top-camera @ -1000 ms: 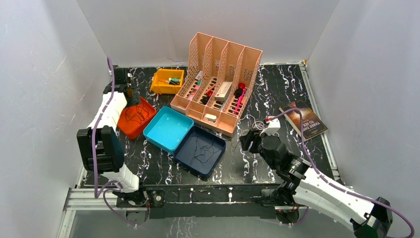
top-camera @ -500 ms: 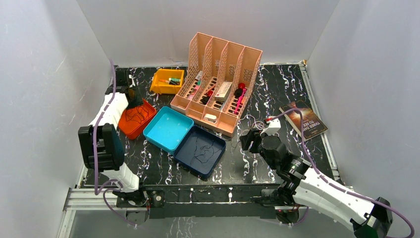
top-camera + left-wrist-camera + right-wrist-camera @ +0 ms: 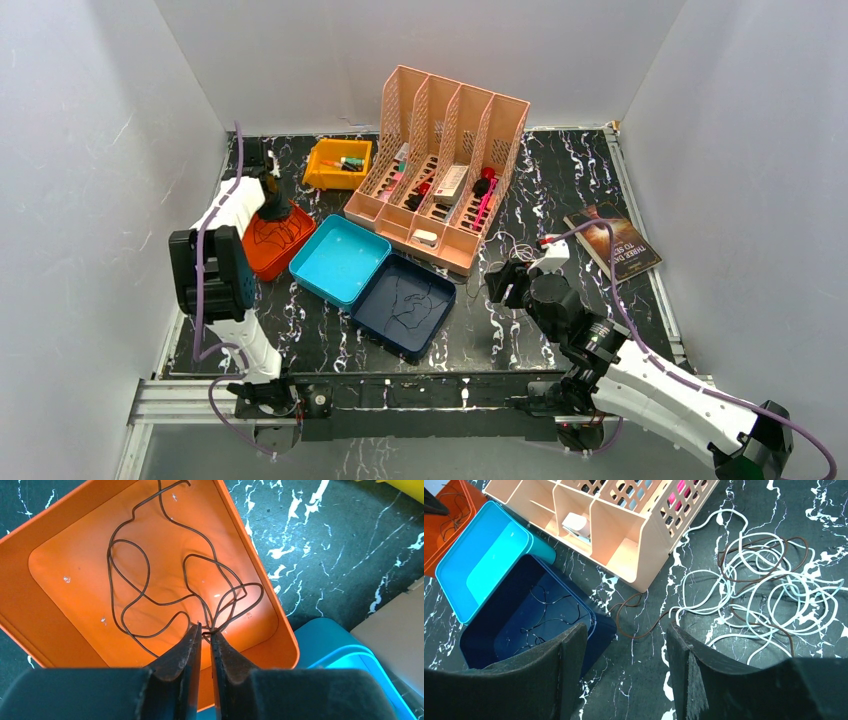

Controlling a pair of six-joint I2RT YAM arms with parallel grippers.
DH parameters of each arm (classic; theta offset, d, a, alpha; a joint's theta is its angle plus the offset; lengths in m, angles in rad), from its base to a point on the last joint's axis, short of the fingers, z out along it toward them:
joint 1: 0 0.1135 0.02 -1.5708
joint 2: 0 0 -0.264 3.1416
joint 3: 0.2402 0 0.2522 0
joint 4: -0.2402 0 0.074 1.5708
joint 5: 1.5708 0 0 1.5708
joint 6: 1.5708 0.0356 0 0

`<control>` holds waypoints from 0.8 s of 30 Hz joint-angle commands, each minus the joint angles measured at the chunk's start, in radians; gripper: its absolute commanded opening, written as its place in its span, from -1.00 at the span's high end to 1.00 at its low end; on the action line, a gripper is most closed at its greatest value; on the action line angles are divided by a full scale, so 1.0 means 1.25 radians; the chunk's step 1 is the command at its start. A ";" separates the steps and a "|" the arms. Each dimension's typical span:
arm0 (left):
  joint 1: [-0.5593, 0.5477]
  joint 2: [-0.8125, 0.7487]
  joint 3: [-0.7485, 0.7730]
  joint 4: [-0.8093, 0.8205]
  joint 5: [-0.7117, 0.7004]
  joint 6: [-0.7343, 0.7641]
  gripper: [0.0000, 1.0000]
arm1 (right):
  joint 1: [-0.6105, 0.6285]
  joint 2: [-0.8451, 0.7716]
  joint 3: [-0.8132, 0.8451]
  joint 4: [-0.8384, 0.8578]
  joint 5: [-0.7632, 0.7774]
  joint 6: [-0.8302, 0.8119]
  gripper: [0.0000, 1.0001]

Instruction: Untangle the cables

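The cables lie in three places. In the orange tray [image 3: 60,625], at the left rear of the table, one dark brown cable [image 3: 184,570] wanders over the floor in loose, springy loops. It is hair-thin and crosses itself several times. Its strands gather into a small crossing close to the tray wall that faces the teal tray [image 3: 484,565]. The left gripper [image 3: 205,630] points down into the orange tray with its tips right at that crossing. Its jaws are drawn nearly together, with only a thin slit between them, and I cannot tell whether the strand is actually pinched.

The main tangle [image 3: 769,575] lies on the black marbled table [image 3: 724,680], just right of the pink file organiser [image 3: 624,550]. It is made of many pale white cables coiled over and through each other in overlapping rings, with a few dark brown ones threaded among them. One brown strand [image 3: 634,635] trails out of the heap to the left, curling towards the organiser's corner. The right gripper [image 3: 625,627] hangs above the table over this strand — jaws spread wide, nothing between them.

The navy tray [image 3: 499,645] touches the teal tray and holds a few thin dark wires [image 3: 544,615]. They lie loose and curly on its floor and are hard to make out against the dark colour.
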 commanded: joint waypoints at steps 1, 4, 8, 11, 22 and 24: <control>0.007 0.022 0.045 -0.052 -0.036 0.011 0.79 | -0.003 -0.009 0.018 0.014 0.012 0.013 -0.35; 0.006 0.046 0.062 -0.069 -0.046 0.011 0.83 | -0.003 -0.011 0.016 0.014 0.011 0.018 -0.35; 0.006 0.073 0.077 -0.075 -0.022 0.012 0.88 | -0.003 -0.011 0.016 0.014 0.005 0.022 -0.35; 0.007 0.088 0.087 -0.079 -0.008 0.014 0.90 | -0.004 -0.011 0.015 0.014 0.001 0.025 -0.35; 0.007 0.063 0.098 -0.089 -0.015 0.009 0.60 | -0.003 -0.013 0.017 0.013 -0.004 0.029 -0.35; 0.007 0.026 0.089 -0.086 -0.029 0.003 0.37 | -0.003 -0.010 0.020 0.010 -0.004 0.028 -0.35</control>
